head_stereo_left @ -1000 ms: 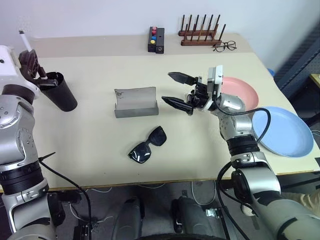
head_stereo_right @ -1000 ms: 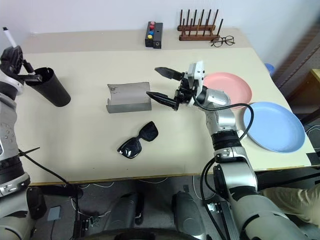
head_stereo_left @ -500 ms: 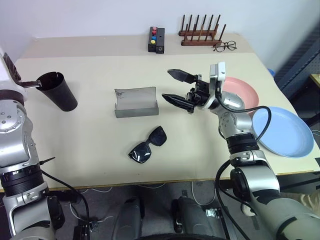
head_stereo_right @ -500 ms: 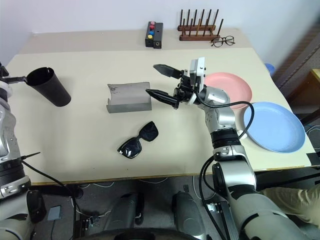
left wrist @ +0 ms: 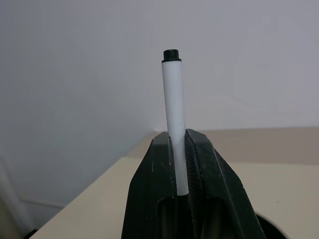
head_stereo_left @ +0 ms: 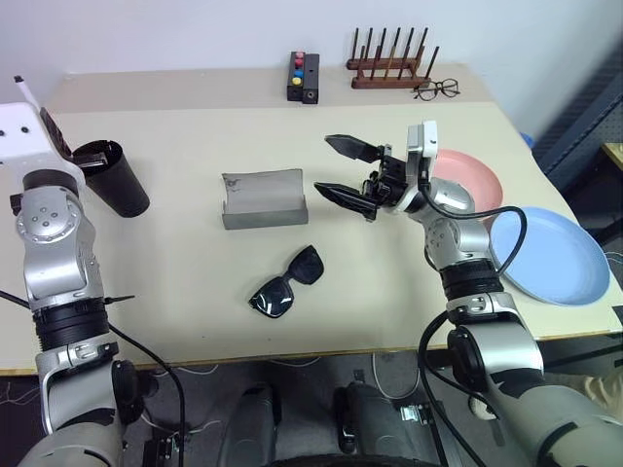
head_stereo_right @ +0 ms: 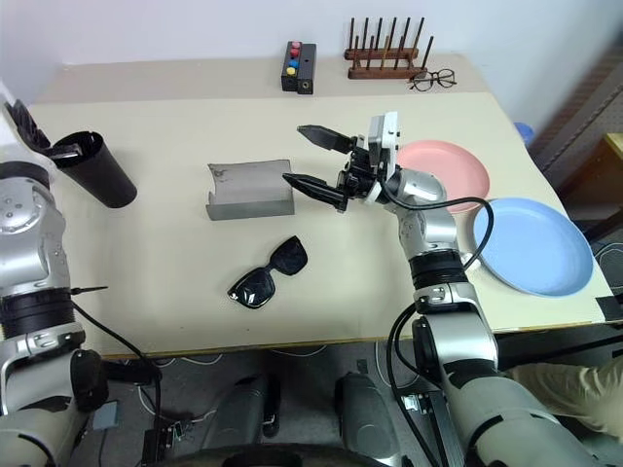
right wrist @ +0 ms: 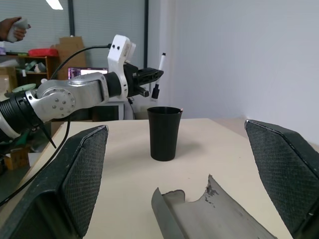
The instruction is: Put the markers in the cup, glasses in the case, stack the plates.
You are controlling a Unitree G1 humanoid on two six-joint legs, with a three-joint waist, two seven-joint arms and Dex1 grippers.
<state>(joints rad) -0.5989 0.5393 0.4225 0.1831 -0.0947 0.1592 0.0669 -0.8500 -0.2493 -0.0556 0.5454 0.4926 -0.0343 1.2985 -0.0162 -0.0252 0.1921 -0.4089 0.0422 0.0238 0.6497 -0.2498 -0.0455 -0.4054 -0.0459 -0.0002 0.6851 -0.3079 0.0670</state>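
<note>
- The left pincer (right wrist: 149, 74) is mostly hidden behind its own wrist in the head views; the wrist view shows its ribbed black fingers (left wrist: 204, 164) clenched on the white marker (left wrist: 174, 124), whose lower end is buried between them.
- The white marker is a slim, smooth white tube with a small black cap; it stands nearly upright above the rim of the cup (head_stereo_left: 115, 179).
- The cup is a tall, tapered black plastic tumbler, standing near the worktop's (head_stereo_left: 175, 282) left edge.
- The second marker cannot be made out.
- The right pincer (head_stereo_left: 343, 170) is spread wide, grasping nothing; its two pointed black fingers hang above the worktop just right of the case (head_stereo_left: 264, 198).
- The case is a dull grey hinged box lying open, its raised lid's edge chipped.
- The sunglasses (head_stereo_left: 287, 282) are glossy black and thick-framed, lying near the front of the case.
- The pink plate (head_stereo_left: 477, 180) is partly covered by the right arm; the blue plate (head_stereo_left: 555, 255) sits beside it, overhanging the worktop's right edge.
- At the back: a wooden peg rack (head_stereo_left: 391, 63), wire spectacles (head_stereo_left: 437, 90), and a black button box (head_stereo_left: 305, 77).
</note>
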